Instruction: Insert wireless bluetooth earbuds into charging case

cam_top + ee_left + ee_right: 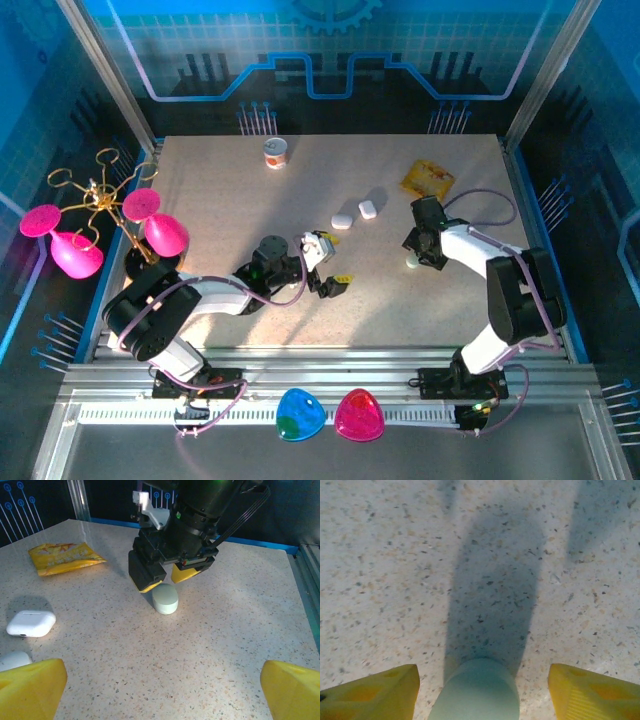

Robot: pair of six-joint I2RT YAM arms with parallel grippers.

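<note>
The speckled table (220,300) carries everything. The left gripper (161,690) hangs low over it, its yellow fingertips spread wide with nothing between them, looking across at the other arm. The right gripper (169,581) points down at the right-hand side of the table; its jaws stand partly apart, one on each side of a pale green charging case (479,690), with bare table showing in both gaps, so it has hold of nothing yet.

A yellow snack packet (64,557) lies well behind it and a small cup (275,152) stands at the far edge. Two white charging cases (31,622) (12,659) sit near mid-table, just beside each other, lids down. Earbuds are too small to pick out here.

The step in hand looks like taking up the green case, before any earbud is fitted. The next move calls for closing squarely on its rounded sides, which may slip, then lifting or steadying it so the lid can be opened.

The packet's print and the cup's red band are too blurred to read; the cases bear no visible mark
</note>
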